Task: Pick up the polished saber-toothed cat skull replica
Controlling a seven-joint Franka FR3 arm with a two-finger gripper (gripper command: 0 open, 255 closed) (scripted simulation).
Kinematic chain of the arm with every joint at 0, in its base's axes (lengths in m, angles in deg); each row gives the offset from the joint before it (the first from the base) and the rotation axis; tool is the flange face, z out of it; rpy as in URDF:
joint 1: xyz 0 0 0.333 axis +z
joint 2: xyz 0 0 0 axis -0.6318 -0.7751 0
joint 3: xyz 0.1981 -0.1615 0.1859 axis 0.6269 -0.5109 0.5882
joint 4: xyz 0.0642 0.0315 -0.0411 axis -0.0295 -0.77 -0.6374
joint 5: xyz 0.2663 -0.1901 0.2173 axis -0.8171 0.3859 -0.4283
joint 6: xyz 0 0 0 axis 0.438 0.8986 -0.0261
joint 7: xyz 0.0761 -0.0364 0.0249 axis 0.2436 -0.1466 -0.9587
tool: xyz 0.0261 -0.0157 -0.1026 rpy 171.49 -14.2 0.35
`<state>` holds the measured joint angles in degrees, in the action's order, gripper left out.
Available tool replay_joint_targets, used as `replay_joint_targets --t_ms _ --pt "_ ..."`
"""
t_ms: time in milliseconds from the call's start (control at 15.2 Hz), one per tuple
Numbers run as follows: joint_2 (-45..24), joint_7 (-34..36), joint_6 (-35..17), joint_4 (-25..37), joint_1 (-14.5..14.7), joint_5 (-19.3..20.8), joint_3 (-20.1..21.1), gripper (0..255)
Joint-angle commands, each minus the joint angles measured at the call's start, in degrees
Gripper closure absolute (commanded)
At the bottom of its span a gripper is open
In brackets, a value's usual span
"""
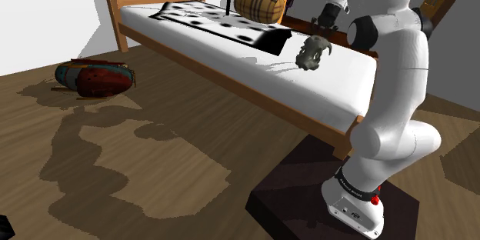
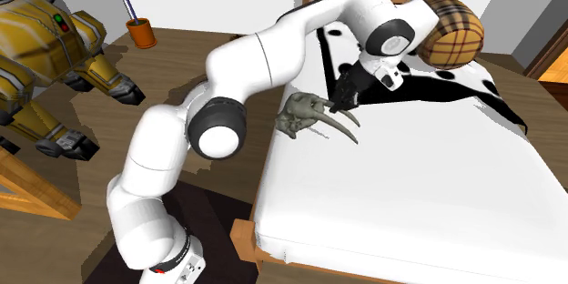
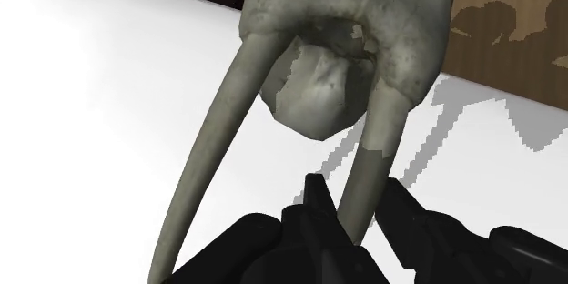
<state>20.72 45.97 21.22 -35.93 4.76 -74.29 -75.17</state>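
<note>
I have the tool (image 3: 357,202) clamped on the skull (image 3: 355,27). In the wrist view, its two black fingers (image 3: 314,207) press on either side of one long fang (image 3: 369,177), around its middle. The second fang (image 3: 214,136) runs free beside it. From where I sit the grey-green cranium lies out beyond the fingertips, with the teeth pointing back toward the tool.

In the shoulder view the skull (image 1: 311,52) hangs just under the tool (image 1: 317,29), over the bed (image 1: 231,85) near the stand's end of the white mattress (image 1: 338,85). Its shadow falls on the sheet beside it, so it looks slightly raised, though I cannot be sure. In the second exterior view the skull (image 2: 305,114) sits at the mattress edge nearest the arm, and the tool (image 2: 339,100) meets it from the pillow side. A plaid pillow (image 1: 260,2) and a black-and-white spotted blanket (image 1: 223,25) lie further up the bed, well apart from the skull.
</note>
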Motion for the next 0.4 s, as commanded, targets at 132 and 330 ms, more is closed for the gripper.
replay_joint_targets --t_ms 132,330 --pt "-3.69 2.21 5.43 9.69 -2.76 -2.07 0.98 255" --pt "-5.38 3.22 7.46 13.70 -3.99 -2.93 1.55 255"
